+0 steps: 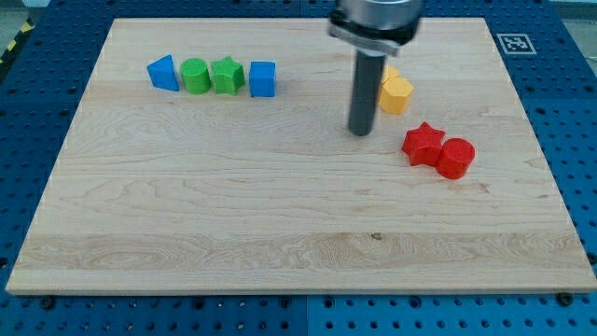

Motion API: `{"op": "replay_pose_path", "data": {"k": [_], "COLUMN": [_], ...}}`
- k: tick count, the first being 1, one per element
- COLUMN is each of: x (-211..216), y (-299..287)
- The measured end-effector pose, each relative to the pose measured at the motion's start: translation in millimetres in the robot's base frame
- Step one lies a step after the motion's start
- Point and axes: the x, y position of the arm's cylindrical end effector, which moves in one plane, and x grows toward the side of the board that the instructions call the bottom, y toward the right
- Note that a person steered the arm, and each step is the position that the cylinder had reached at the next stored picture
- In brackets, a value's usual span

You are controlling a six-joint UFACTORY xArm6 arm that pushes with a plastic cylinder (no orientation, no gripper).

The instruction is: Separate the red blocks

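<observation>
Nearest the view's bottom is bare wood of the worktop (pixel 280 252), a pale plank board on a blue perforated base (pixel 578 140). Further up, toward the view's right, sit the two red blocks: a red star (pixel 423 143) and a red cylinder (pixel 456 158), touching each other side by side, the cylinder to the right and slightly lower. Just left of the star and a little higher, my tip (pixel 361 133) rests on the wood, near the star but apart from it. No hand exists on this arm, only the dark rod, so nothing is grasped. Right behind the rod, a yellow block (pixel 396 93) sits partly hidden. Farthest back, at the view's upper left, stand a blue triangular block (pixel 163 73), green cylinder (pixel 195 76), green star (pixel 227 75) and blue cube (pixel 263 78) in a row.
</observation>
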Motion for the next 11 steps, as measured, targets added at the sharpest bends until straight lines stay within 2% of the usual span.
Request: {"op": "replay_pose_path", "data": {"k": [3, 6, 7, 9, 11], "x": [2, 3, 5, 32, 55], "y": [76, 108, 101, 44, 44]}}
